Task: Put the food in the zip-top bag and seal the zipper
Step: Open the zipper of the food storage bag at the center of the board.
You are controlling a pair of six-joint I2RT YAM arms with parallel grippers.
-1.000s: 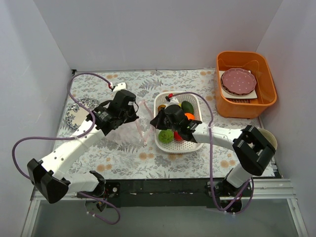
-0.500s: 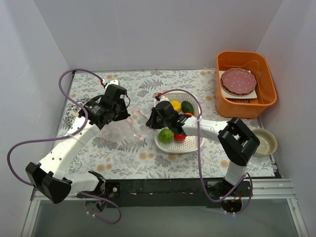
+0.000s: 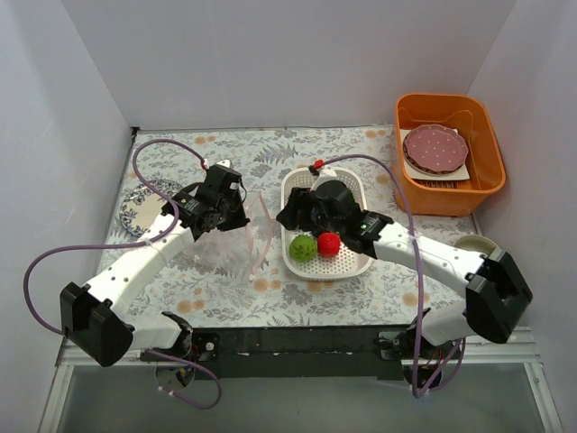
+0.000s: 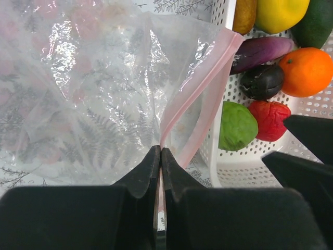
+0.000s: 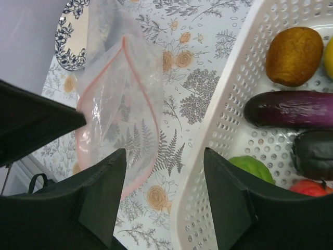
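Note:
The clear zip-top bag (image 4: 93, 88) lies left of the white basket (image 4: 223, 156), its mouth gaping toward it. My left gripper (image 4: 160, 152) is shut on the pink zipper (image 4: 200, 99) at the middle of the bag mouth's left lip. The food lies in the basket: lemon (image 4: 281, 13), orange (image 4: 306, 72), eggplant (image 4: 260, 49), kiwi (image 5: 294, 48), green ball (image 3: 303, 247), red ball (image 3: 328, 243) and two dark fruits (image 4: 261, 82). My right gripper (image 5: 165, 156) hangs open and holds nothing, over the basket's left wall (image 5: 229, 120) and the bag's mouth (image 5: 119, 109).
An orange bin (image 3: 487, 185) holding a pink plate (image 3: 435, 148) stands at the back right. A floral saucer (image 3: 142, 209) lies at the left edge, and a beige bowl (image 3: 471, 244) sits partly behind the right arm. White walls close in three sides.
My right gripper has gone from shut to open, and its arm has swung out to the right. The left gripper has shifted a little, still holding the bag.

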